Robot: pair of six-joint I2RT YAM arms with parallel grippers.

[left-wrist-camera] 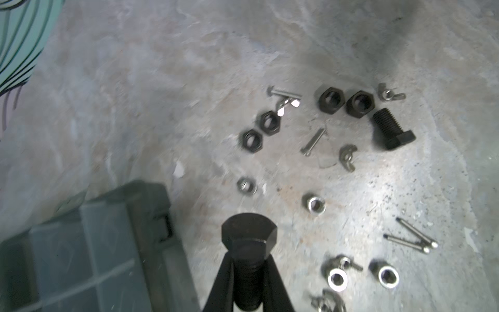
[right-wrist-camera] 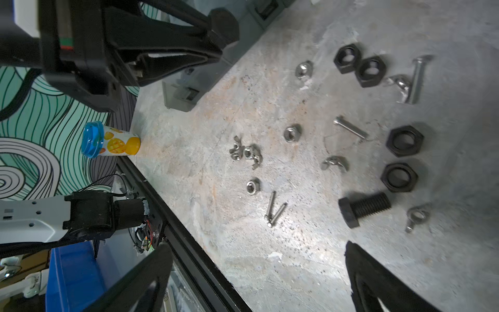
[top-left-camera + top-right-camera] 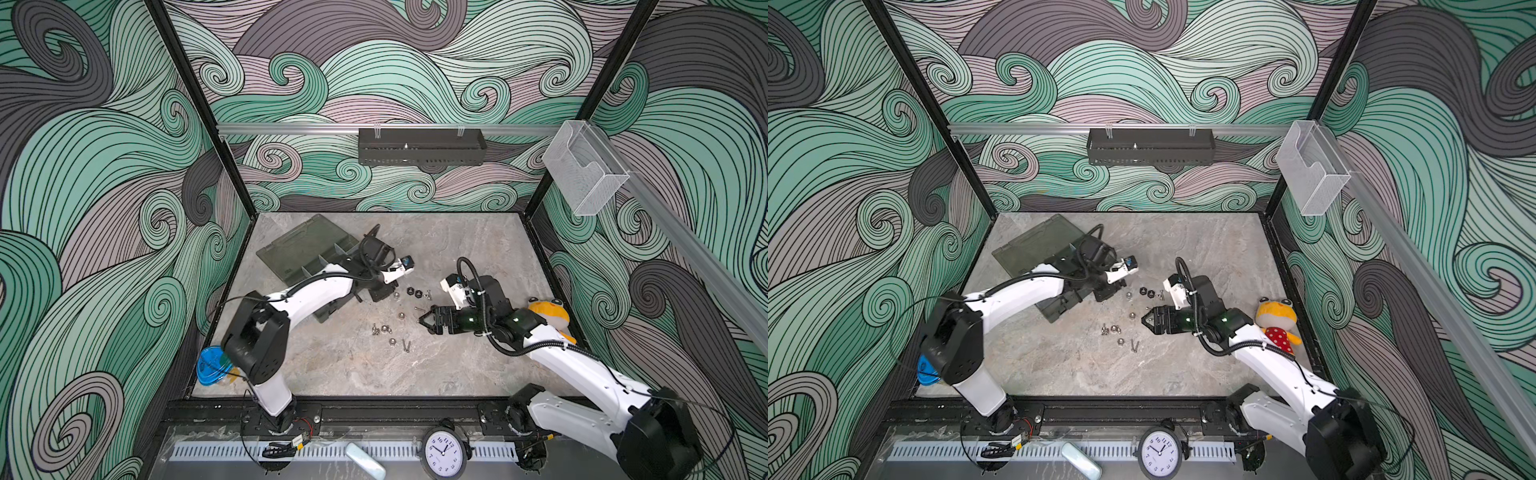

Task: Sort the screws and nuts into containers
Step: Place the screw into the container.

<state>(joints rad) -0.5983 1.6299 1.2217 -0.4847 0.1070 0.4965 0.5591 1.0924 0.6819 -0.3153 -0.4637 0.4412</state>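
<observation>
Nearest the front edge of the worktop [image 3: 332,365], a pair of thin silver screws [image 3: 406,345] lies in a V beside a scatter of silver nuts [image 3: 391,342], none of them sorted yet. Just behind, toward the right edge, the right gripper [image 3: 424,321] hangs low with its fingers spread wide and nothing between them. A second black bolt [image 2: 364,210] lies on its side close in front of it. Farther back, black hex nuts [image 3: 413,292] sit side by side at mid-worktop.

Beyond those, the left gripper [image 1: 248,256] has its fingers clenched on the threaded shaft of a black hex bolt [image 1: 249,235]. The shaft runs along the fingers and the head juts past the tips. The bolt appears lifted clear, just beside the edge of the grey-olive organiser box [image 1: 151,216] that faces mid-worktop. The box itself lies open toward the far-left corner. The drop looks to turn on a short carry leftward over the box wall, and the left arm is plainly the nearer one.
</observation>
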